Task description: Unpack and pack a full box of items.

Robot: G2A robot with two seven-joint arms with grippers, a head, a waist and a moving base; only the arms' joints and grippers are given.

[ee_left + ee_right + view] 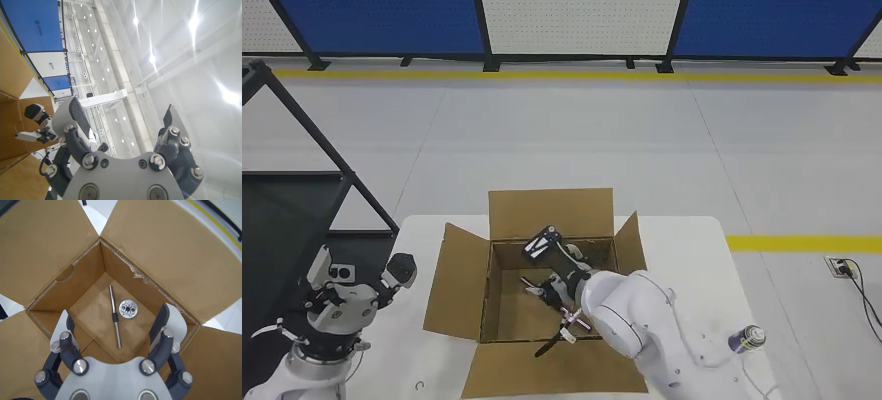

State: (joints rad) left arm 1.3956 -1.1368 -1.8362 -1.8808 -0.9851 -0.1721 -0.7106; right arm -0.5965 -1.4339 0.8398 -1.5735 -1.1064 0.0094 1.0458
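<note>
Grey right gripper (115,310) spread wide, empty, poised over open cardboard box (151,247). Below, on box floor: steel rod (113,302) with black sleeve, holed metal disc (128,309) just beside it, apart. Left gripper (122,104) off box's left side, fingers wide apart, holding nothing, aimed at ceiling

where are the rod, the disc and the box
rod (114,317), right wrist view, black sleeve
disc (130,316), right wrist view, outer rim
box (85,279), right wrist view, inner wall
</note>
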